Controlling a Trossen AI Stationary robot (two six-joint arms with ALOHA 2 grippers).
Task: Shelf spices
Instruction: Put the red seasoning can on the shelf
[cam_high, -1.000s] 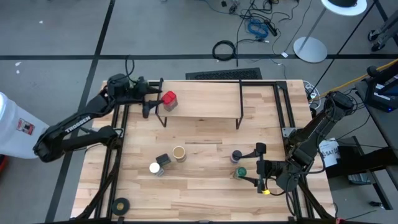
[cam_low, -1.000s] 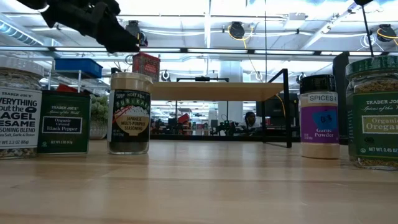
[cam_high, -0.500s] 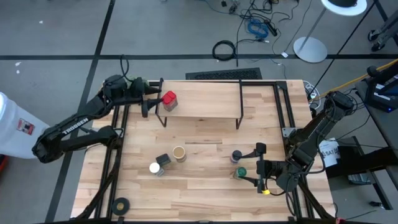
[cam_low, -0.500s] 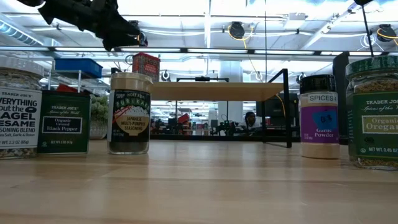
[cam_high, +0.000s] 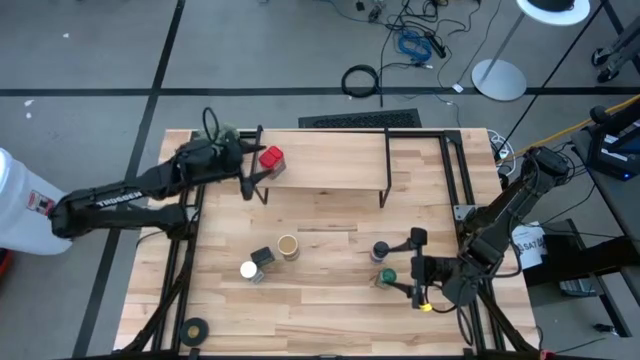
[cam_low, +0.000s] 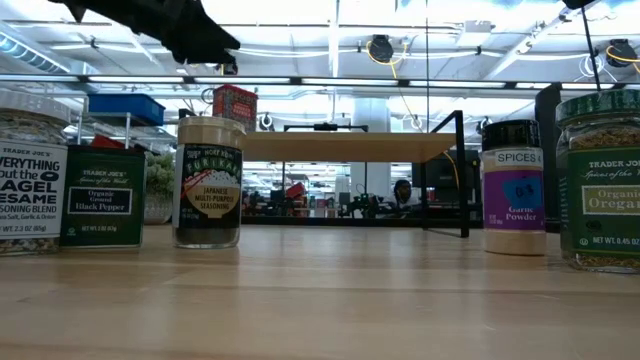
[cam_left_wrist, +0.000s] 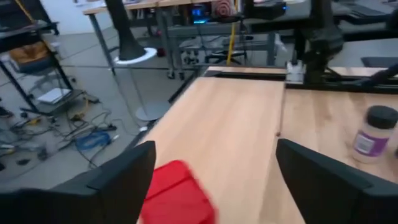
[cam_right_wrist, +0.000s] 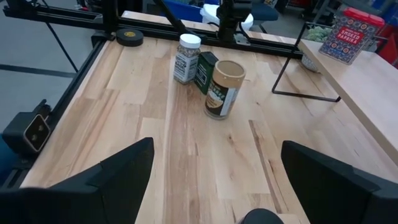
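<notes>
The shelf (cam_high: 325, 160) stands at the table's far side. A red tin (cam_high: 271, 159) rests on its left end, and also shows in the low view (cam_low: 235, 103). My left gripper (cam_high: 247, 168) is open at that end. The red tin (cam_left_wrist: 179, 196) shows low between its spread fingers. A white-lidded jar (cam_right_wrist: 186, 57), a dark square tin (cam_right_wrist: 206, 71) and a tan cylinder (cam_right_wrist: 224, 88) stand on the tabletop at centre left. A dark-lidded jar (cam_high: 381, 250) and a green-lidded jar (cam_high: 386, 277) stand just left of my open right gripper (cam_high: 417, 266).
A black tape roll (cam_high: 193, 330) lies at the near left corner. A fuzzy green ball (cam_right_wrist: 317, 31) sits to the left of the shelf's left end. Black frame rails run along the table's left and right edges. Bare wood lies under the shelf and along the near edge.
My left arm has swung about its base, so the hand has gone a little toward the table's near and right side, and now points at the shelf's left end from a new angle. The red tin stays where it was on the shelf.
</notes>
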